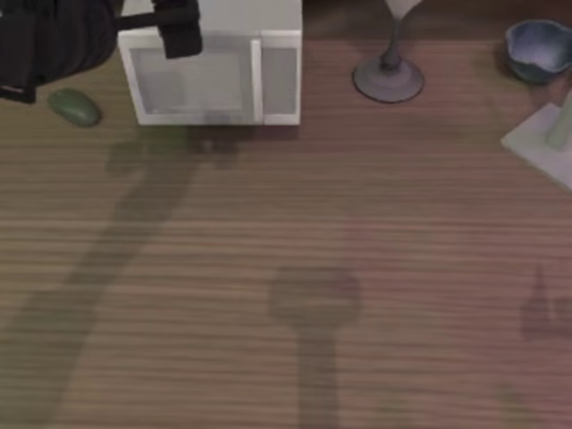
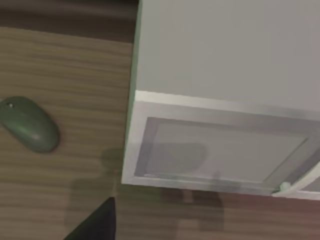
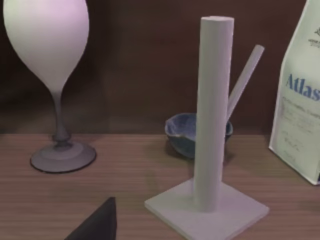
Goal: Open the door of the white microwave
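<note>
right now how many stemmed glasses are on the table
1: the wine glass stands right of the white microwave near the table's far edge, left of the blue bowl. More could sit outside the views.

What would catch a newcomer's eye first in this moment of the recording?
The boxy white microwave at the table's far left dominates, its grey-windowed door looking closed. The black left arm looms over its top left corner, with its claw above the door's upper edge. A small green oval mouse lies just left of the microwave, and a tall pale stemmed glass stands to its right.
</note>
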`<state>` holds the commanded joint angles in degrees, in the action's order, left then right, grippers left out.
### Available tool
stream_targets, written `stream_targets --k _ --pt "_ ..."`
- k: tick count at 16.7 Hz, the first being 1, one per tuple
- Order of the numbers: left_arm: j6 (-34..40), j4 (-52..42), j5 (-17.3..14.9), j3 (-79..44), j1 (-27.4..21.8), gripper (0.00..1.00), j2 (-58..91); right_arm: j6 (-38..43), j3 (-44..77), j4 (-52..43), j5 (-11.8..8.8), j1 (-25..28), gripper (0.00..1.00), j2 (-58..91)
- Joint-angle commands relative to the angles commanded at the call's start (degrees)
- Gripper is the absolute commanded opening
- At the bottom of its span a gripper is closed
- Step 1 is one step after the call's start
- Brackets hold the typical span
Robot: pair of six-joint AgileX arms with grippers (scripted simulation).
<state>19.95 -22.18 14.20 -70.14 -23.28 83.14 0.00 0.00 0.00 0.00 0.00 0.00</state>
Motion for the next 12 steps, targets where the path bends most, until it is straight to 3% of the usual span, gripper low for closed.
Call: stream_targets --k 6,12 --pt "5.9 -7.9 4.5 -20.4 -7.3 1.00 26.6 0.0 0.0 0.0 0.0 0.0 1.00 0.0" --pt "7.4 -10.9 5.9 -26.3 -9.5 1.00 33.8 0.0 0.0 0.0 0.0 0.0 1.00 0.0"
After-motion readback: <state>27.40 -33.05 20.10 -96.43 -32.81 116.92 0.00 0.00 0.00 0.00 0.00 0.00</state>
